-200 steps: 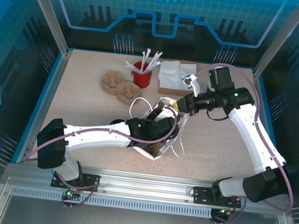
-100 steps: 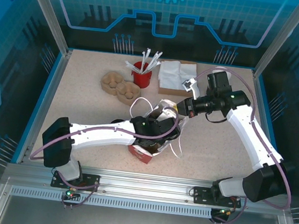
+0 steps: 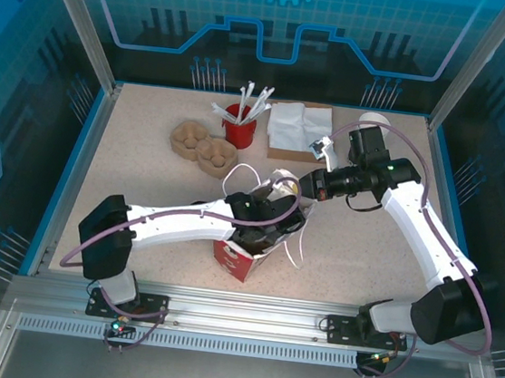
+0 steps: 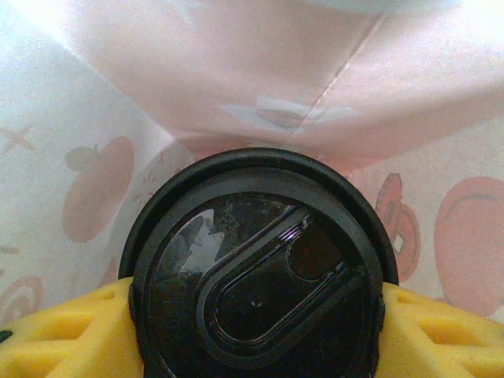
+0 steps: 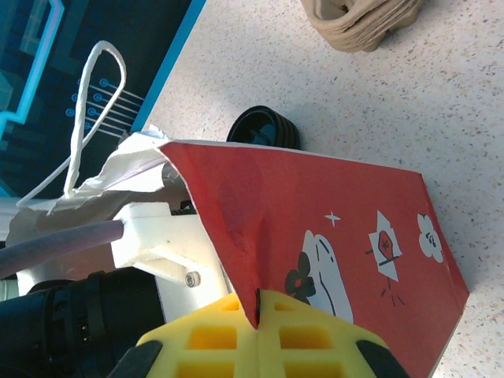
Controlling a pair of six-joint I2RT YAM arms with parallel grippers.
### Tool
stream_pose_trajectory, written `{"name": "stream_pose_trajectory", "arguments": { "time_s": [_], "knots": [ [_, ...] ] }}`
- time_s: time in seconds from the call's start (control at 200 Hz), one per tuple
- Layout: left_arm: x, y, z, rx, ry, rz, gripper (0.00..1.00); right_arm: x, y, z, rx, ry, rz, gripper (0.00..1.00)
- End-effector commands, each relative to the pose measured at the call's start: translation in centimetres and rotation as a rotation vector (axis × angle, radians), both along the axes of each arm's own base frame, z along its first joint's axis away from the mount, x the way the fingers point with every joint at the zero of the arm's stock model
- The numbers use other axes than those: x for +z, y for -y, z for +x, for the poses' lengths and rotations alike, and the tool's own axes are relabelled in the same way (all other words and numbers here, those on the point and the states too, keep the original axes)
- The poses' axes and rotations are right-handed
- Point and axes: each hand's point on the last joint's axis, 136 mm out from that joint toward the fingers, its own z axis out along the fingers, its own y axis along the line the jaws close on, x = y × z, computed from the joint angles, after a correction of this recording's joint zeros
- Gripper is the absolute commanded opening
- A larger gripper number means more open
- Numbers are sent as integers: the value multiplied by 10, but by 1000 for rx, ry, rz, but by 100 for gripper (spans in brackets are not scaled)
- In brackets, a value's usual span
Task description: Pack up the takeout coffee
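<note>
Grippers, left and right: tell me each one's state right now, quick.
Left gripper: closed on the takeout coffee, inside the paper bag.
Right gripper: shut, pinching the paper bag's red edge.

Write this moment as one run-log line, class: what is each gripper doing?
left gripper: shut on takeout coffee, inside paper bag | right gripper: shut on paper bag's edge | stage: coffee not yet released

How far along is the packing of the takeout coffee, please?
Done: the lidded takeout coffee is inside the paper bag. In hand: the left claw grips the cup between the bag's walls, while the right claw pinches the bag's edge. Remaining, likely: releasing the cup and withdrawing the arm.
</note>
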Motion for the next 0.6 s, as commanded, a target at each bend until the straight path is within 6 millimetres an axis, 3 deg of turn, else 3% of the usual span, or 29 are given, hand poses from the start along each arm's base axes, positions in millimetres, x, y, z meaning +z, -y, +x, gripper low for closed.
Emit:
{"name": "stream_pose_trajectory", "arguments": {
  "time_s": [0.0, 0.35, 0.595],
  "knots": [
    [-12, -6, 12, 72, -55, -12, 62, 0, -8, -20, 34, -137, 32, 9],
    [-33, -4, 10, 80, -149, -32, 62, 16, -6, 2, -10, -112, 14, 32],
    [-45, -3, 7, 83, -198, -33, 62, 38, 14, 21, -102, -85, -7, 40]
  ]
}}
